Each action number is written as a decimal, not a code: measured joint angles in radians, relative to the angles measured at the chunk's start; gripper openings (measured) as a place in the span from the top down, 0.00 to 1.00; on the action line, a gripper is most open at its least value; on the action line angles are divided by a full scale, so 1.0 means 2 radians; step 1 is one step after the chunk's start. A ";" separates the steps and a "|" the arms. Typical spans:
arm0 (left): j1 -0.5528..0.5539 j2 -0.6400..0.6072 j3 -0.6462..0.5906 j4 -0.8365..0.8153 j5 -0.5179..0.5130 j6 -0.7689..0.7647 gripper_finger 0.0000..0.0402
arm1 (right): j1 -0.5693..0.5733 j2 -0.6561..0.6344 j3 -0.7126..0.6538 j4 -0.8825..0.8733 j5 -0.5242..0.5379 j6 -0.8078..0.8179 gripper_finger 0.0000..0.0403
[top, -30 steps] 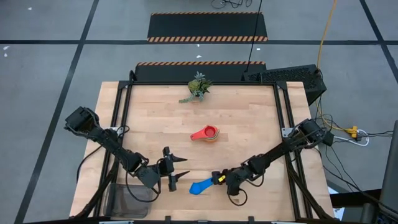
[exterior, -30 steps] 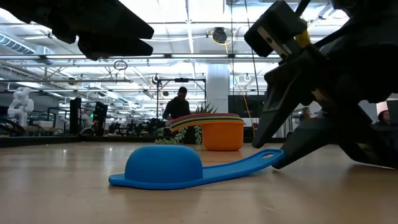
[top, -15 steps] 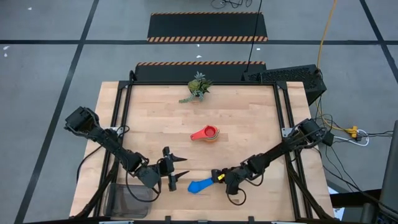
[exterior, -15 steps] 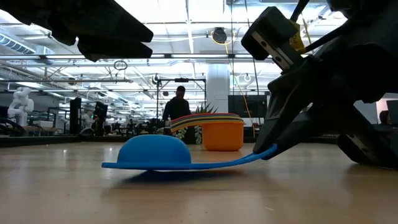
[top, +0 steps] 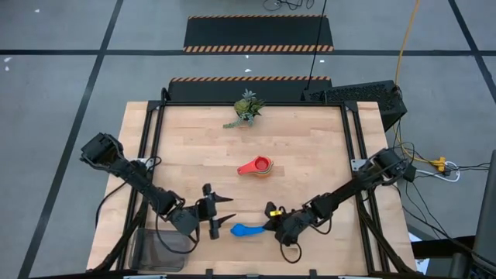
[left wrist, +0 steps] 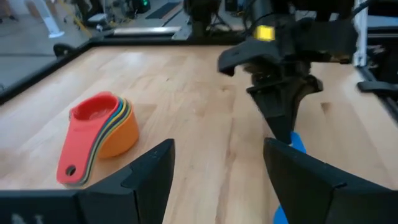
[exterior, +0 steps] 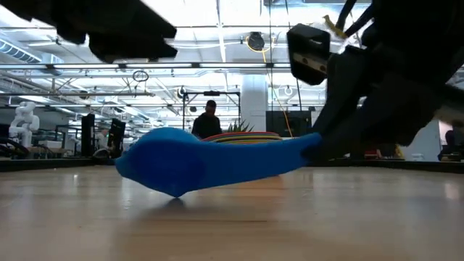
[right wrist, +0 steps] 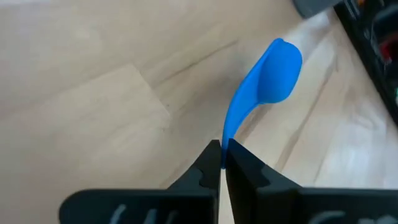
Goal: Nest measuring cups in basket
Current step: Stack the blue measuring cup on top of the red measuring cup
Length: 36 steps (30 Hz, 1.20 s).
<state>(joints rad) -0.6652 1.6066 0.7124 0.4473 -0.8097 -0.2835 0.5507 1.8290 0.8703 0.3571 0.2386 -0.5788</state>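
Note:
A blue measuring cup (top: 246, 229) sits near the table's front edge, turned on its side, with my right gripper (top: 269, 225) shut on its handle. In the low view the cup's bowl (exterior: 177, 163) hangs at or just above the tabletop; I cannot tell which. A nested stack of measuring cups (top: 257, 166), red on top and orange below, stands at mid-table and shows in the left wrist view (left wrist: 99, 134). My left gripper (top: 229, 209) stands open just left of the blue cup, holding nothing. The dark mesh basket (top: 151, 252) is at the front left corner. My right gripper pinches the free end of the blue cup's handle (right wrist: 225, 144) between its two fingertips. The fingers come from the table's right, slanting down, in line with the handle. The handle end is raised, and the cup reaches out from the fingers toward the left, bowl on edge.
A small green plant (top: 246, 108) stands at the table's far edge. Bare wood lies between the cup stack and both grippers. A person (exterior: 209, 119) stands far behind the table in the room.
My right gripper has rolled about its own axis and risen a little. The blue cup, which lay dome-up and flat on the table, has turned onto its side with its handle end lifted, and has shifted slightly toward the left gripper.

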 joint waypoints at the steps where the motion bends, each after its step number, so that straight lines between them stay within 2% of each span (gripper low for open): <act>1: -0.002 0.000 0.002 0.004 -0.002 0.008 0.39 | 0.004 -0.004 0.000 -0.005 0.004 0.011 1.00; 9: -0.014 -0.017 0.024 0.021 -0.008 0.059 0.39 | 0.045 -0.060 0.000 -0.005 0.109 0.035 1.00; 13: -0.024 -0.028 0.035 0.020 -0.040 0.096 0.39 | 0.060 -0.093 0.000 -0.006 0.185 0.035 1.00; 19: -0.032 -0.061 0.051 0.022 -0.117 0.142 0.39 | 0.073 -0.134 0.000 -0.005 0.291 0.034 1.00; 23: -0.028 -0.086 0.058 0.024 -0.136 0.150 0.39 | 0.078 -0.155 0.000 -0.003 0.355 0.030 1.00; 27: -0.014 -0.096 0.059 0.048 -0.137 0.150 0.39 | 0.078 -0.167 0.000 0.006 0.391 0.023 1.00; 32: 0.004 -0.097 0.059 0.058 -0.123 0.135 0.39 | 0.079 -0.168 0.000 0.069 0.471 -0.057 1.00; 36: 0.025 -0.097 0.059 0.066 -0.047 0.125 0.39 | 0.079 -0.168 0.000 0.155 0.482 -0.110 1.00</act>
<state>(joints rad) -0.6156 1.4128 0.8295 0.5789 -0.9038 -0.0338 0.7090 1.4921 0.8707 0.6674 1.2031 -0.7996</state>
